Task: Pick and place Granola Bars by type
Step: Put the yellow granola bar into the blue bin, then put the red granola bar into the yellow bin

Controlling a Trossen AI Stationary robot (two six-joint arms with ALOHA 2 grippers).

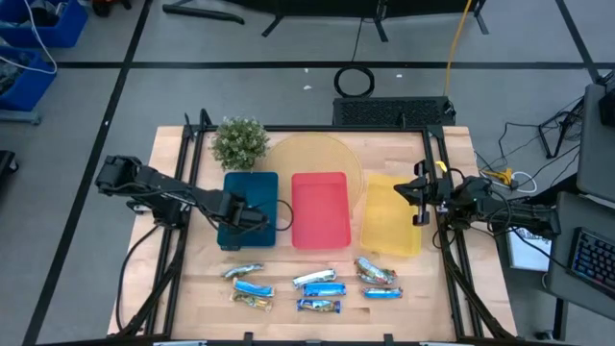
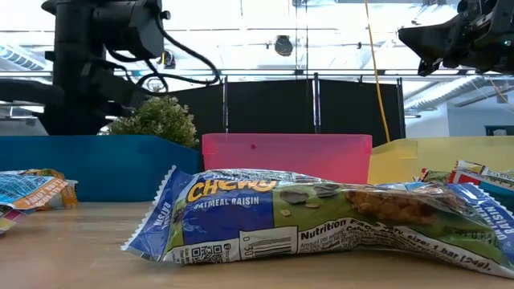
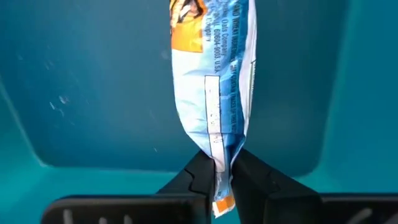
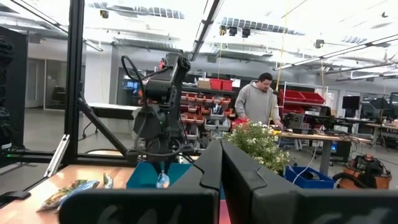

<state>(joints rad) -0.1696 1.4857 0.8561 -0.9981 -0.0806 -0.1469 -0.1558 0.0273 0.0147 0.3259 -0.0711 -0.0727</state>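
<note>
My left gripper (image 1: 252,219) is over the blue tray (image 1: 248,187) and is shut on a blue-and-white granola bar (image 3: 214,74). The right wrist view shows that bar (image 4: 163,180) hanging under the left gripper. My right gripper (image 1: 420,193) is shut and empty, held above the right edge of the yellow tray (image 1: 389,216). Several other granola bars, some blue-and-white (image 1: 324,288) and some silvery-brown (image 1: 375,272), lie flat on the table near its front edge. One of them (image 2: 321,221) fills the low view. My left gripper pinches the bar's crimped end (image 3: 217,167) between its two fingers (image 3: 252,177). The fingers come from above and point down. The bar hangs lengthwise below them over the blue tray's floor (image 3: 93,93). I cannot tell whether its lower end touches the floor.
A red tray (image 1: 320,207) lies between the blue and yellow trays. A small potted plant (image 1: 238,141) and a pale round board (image 1: 317,154) stand behind the trays. A person (image 4: 258,99) stands at a bench in the room beyond the table.
</note>
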